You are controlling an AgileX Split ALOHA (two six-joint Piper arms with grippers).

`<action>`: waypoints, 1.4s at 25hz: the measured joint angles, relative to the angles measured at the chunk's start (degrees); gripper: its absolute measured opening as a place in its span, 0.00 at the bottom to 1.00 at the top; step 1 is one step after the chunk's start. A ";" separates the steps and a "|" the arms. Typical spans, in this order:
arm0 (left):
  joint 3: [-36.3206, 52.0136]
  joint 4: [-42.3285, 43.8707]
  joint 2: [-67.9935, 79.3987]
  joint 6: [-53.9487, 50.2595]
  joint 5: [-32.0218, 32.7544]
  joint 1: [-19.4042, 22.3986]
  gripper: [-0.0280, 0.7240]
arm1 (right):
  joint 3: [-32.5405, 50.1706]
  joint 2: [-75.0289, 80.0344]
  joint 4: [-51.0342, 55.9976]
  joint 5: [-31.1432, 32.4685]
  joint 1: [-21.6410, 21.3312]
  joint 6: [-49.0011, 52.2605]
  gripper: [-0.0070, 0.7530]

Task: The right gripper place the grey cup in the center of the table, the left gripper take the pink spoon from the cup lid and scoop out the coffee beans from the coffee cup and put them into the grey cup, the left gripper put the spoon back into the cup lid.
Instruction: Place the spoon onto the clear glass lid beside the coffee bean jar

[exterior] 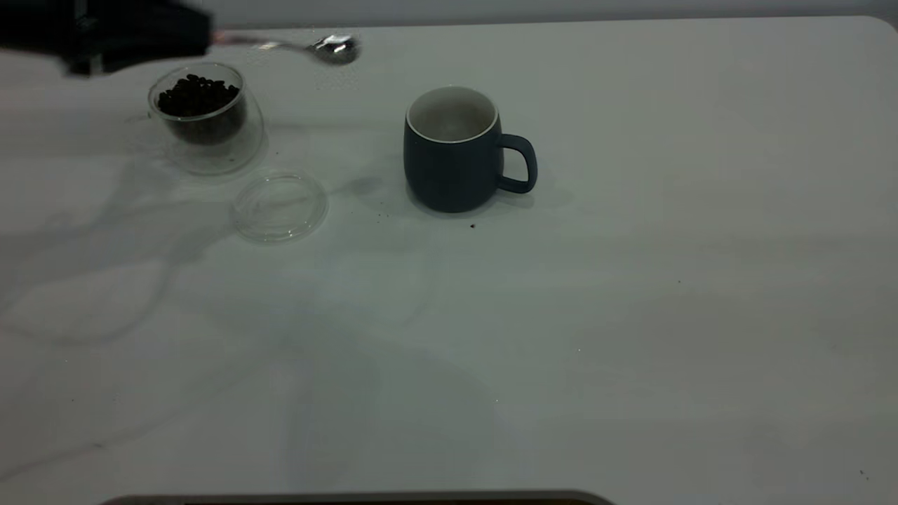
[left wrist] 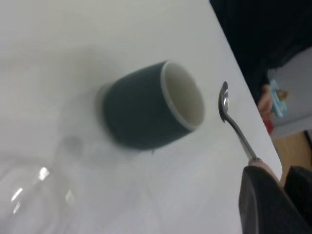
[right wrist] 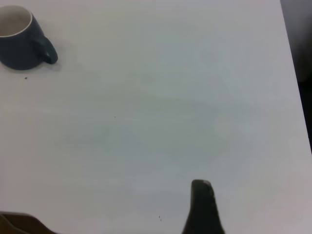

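— Left claw [exterior: 203, 38] first: where is it, and what has it got?

— It hangs at the far left of the worktop [exterior: 631, 315], clenched on the pale handle of the pink spoon [exterior: 309, 46]. The spoon sticks out level from the claw toward the grey cup [exterior: 452, 149], bowl end leading, clear of the worktop. In the left wrist view the bowl [left wrist: 224, 105] looks bare and shiny, with nothing in it that I can make out.

— And the coffee cup?

— The coffee cup [exterior: 205, 116] stands just below and in front of the claw, upright, with the coffee beans [exterior: 196, 95] heaped inside. The spoon's bowl is past it, between that cup and the grey one, though nearer the grey one.

— The grey cup relative to the claw?

— Well apart from the claw, beyond the spoon's tip, upright near the middle of the worktop with its handle turned away from the claw. Its white inside looks bare from the exterior view.

— The cup lid?

— The cup lid [exterior: 279, 206] lies flat on the worktop, nearer the camera than the claw, just beside the coffee cup.

— Right claw?

— Right claw [right wrist: 202, 204] is out of the exterior view; its wrist view shows one dark finger over bare worktop, well apart from the grey cup. Its fingers are open.
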 joint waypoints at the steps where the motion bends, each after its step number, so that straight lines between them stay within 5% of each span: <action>1: 1.49 0.04 -0.07 0.46 0.00 1.71 0.19 | 0.00 0.00 0.00 0.00 0.00 0.00 0.79; 11: 8.31 3.34 3.53 3.62 -3.48 12.39 0.19 | 0.00 0.00 0.03 0.00 0.00 0.00 0.79; 25: 7.32 -5.75 14.68 13.65 -4.82 12.22 0.19 | 0.00 0.00 0.03 0.00 0.00 0.00 0.79; 35: 1.32 -7.11 19.17 13.50 -4.77 6.13 0.19 | 0.00 0.00 0.03 0.00 0.00 0.00 0.79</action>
